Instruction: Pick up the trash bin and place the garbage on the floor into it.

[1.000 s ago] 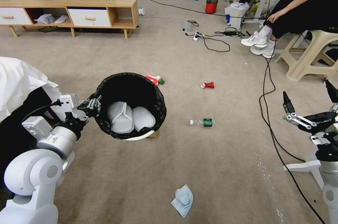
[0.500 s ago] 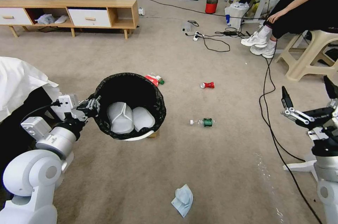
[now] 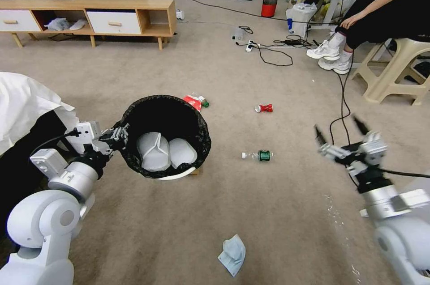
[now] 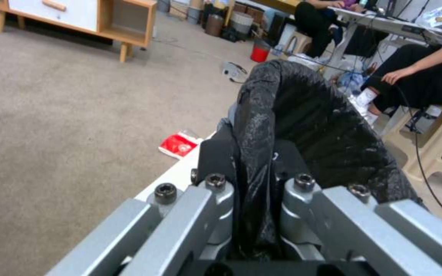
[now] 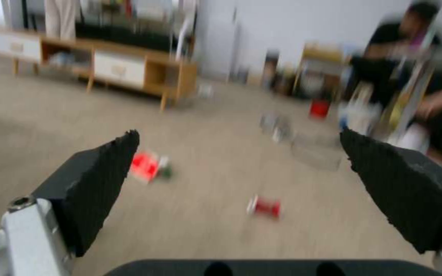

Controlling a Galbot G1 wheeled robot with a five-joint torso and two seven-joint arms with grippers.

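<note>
Nearest on the floor lies the blue face mask (image 3: 232, 254). The left tool (image 3: 117, 135) pinches the rim of the trash bin (image 3: 165, 135), mouth upward. The right tool (image 3: 341, 133) hangs spread. The bottle (image 3: 258, 155) lies sideways, cap toward the bin.

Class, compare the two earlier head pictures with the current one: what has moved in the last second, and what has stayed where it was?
The right gripper, fingers open, has swung from the right edge inward toward the clear green-labelled bottle on the carpet. The left gripper stays shut on the rim of the small round white bin with its black bag liner, held off the floor as before. The bottle, crushed red can, red packet and blue face mask have not moved.
</note>
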